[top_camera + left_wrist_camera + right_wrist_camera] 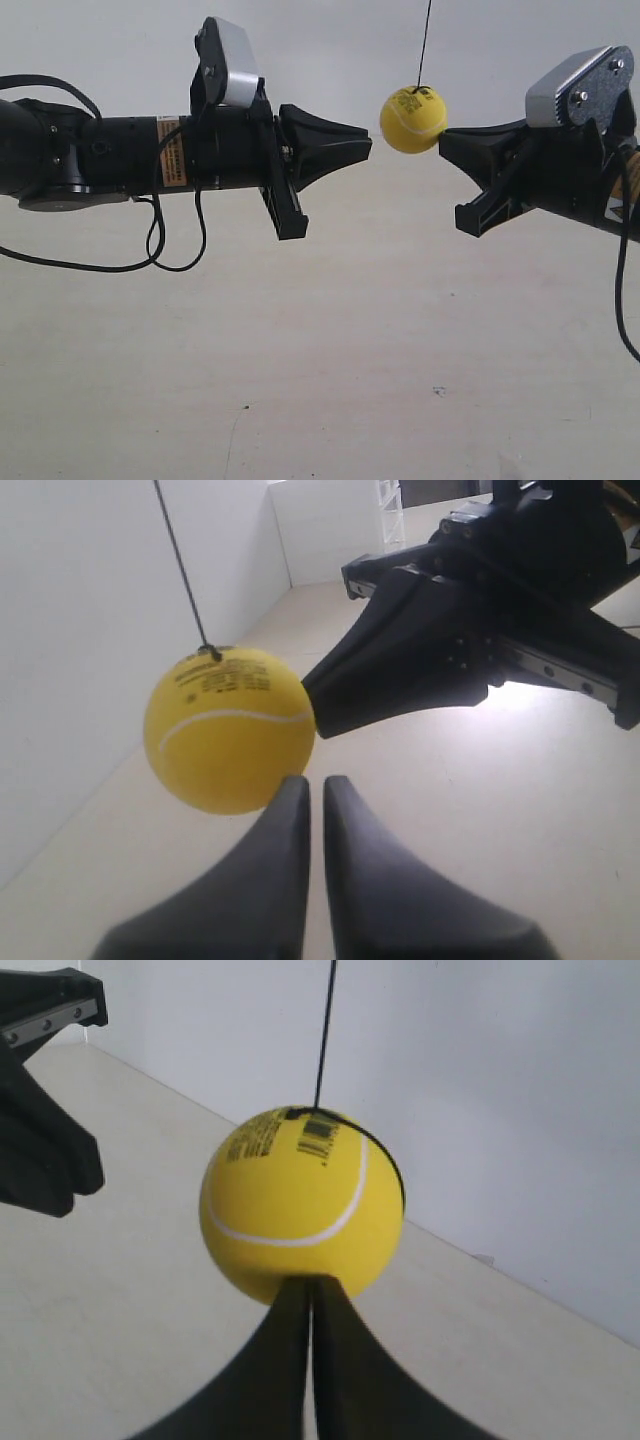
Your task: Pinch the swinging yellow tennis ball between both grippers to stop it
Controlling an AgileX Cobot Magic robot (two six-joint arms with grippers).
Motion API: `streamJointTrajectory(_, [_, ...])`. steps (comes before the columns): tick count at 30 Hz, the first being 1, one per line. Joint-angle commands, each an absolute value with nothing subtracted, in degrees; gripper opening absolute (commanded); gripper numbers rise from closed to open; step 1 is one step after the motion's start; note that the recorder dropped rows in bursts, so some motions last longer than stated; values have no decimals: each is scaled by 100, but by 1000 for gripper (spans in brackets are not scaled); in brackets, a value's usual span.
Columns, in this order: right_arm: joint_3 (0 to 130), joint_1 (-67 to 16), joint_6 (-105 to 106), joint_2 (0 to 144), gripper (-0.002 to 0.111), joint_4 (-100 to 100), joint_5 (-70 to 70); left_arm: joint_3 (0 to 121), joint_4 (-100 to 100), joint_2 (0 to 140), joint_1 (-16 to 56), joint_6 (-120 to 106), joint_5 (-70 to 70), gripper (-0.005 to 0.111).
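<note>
Note the yellow tennis ball (412, 119) hanging on its string (425, 45) between both arms; the right gripper (311, 1285), jaws closed to a point, touches it as a stop; your left gripper (314, 783), jaws likewise closed, stands just apart; judge the pinch incomplete.

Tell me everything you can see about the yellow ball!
The yellow tennis ball is round, fuzzy-looking and bright yellow, with a white curved seam and small dark print near its top. It hangs in the air from a thin dark string fixed at its top. The right gripper, shut, touches one side with its tip. The left gripper, also shut, points at the other side across a small gap.
</note>
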State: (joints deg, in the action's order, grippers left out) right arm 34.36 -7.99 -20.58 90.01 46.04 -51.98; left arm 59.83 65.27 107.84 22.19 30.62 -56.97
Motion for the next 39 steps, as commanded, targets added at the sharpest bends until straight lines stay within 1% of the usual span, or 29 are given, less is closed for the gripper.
streamJointTrajectory(1, [3475, -803, -2082, 8994, 0, 4662, -5279, 6002, 6506, 10832, 2266, 3011, -5738, 5])
streamJointTrajectory(25, [3475, -803, -2027, 8994, 0, 4662, -5178, 6002, 6320, 10832, 2266, 2805, -5678, 5])
streamJointTrajectory(30, [3475, -803, -1964, 8994, 0, 4662, -5075, 6002, 6165, 10841, 2266, 2714, -5330, 5])
streamJointTrajectory(39, [3475, -803, -1813, 8994, 0, 4555, -4891, 6178, 6072, 11322, 2266, 2607, -5442, 5])
